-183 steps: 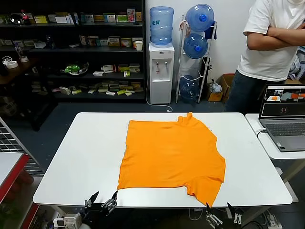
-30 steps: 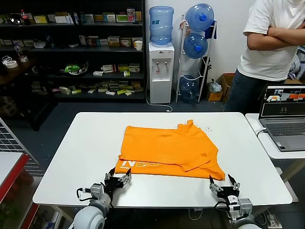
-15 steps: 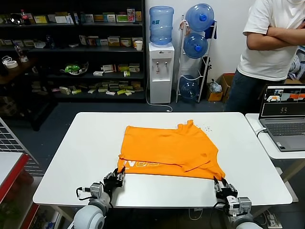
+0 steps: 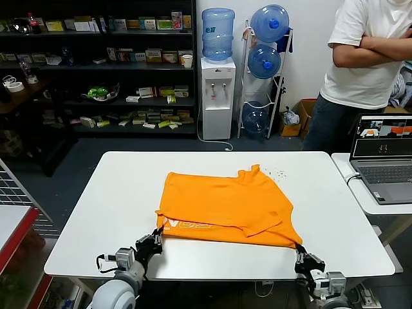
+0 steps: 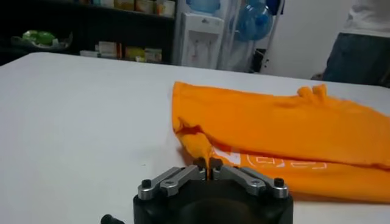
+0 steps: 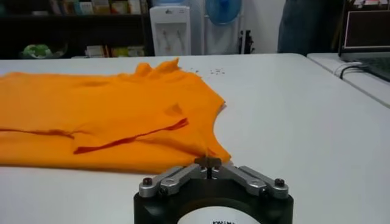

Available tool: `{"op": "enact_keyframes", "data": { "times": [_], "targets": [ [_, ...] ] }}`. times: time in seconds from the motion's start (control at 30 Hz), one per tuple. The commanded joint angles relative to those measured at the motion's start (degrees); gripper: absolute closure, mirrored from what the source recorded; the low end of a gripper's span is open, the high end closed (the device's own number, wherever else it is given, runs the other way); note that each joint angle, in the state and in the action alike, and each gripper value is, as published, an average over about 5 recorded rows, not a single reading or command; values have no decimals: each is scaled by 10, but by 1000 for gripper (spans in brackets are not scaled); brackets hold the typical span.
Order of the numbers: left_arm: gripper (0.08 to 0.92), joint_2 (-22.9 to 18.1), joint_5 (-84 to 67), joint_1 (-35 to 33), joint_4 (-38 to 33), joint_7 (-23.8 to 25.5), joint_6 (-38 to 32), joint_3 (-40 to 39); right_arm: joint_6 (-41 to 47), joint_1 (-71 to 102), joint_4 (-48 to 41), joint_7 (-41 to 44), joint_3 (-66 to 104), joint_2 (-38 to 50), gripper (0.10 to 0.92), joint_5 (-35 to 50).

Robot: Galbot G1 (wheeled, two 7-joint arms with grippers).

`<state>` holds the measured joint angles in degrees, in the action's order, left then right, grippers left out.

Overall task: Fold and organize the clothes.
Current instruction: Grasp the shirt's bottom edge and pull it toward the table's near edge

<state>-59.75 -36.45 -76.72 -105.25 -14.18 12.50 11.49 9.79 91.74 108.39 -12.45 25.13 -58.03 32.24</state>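
The bright orange T-shirt (image 4: 225, 206) lies on the white table (image 4: 103, 206), folded once so pale lettering shows along its near edge. My left gripper (image 4: 156, 239) is shut on the shirt's near left corner; the left wrist view shows orange cloth (image 5: 201, 146) pinched between the fingers of that gripper (image 5: 208, 164). My right gripper (image 4: 300, 252) is shut on the near right corner; in the right wrist view the shirt's corner (image 6: 210, 152) runs into the closed gripper (image 6: 208, 162). Both grippers sit low at the table's near edge.
A person in a white T-shirt (image 4: 370, 51) stands at the far right with arms crossed. A laptop (image 4: 384, 158) sits on a side table at right. Shelves (image 4: 96, 64) and a water dispenser (image 4: 217, 96) stand behind the table.
Both grippers closed on the shirt's near corners and drew back toward the table's near edge. The shirt's near edge has pulled slightly with them.
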Motion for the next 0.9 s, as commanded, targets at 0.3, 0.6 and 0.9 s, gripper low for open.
{"op": "enact_keyframes", "data": {
  "times": [0.3,0.6,0.9],
  "targets": [
    [885,115,-103,-167,-150,-85,53,16,24,153,120,-30,11,74,901,31],
    [776,109,-96,-138,-153,-87,64,31,23,154,134,-33,28,73,801,13],
    [516,149,-125,-24,-167,-66,55,97,26,8,153,-31,59,109,541,62]
  ]
}}
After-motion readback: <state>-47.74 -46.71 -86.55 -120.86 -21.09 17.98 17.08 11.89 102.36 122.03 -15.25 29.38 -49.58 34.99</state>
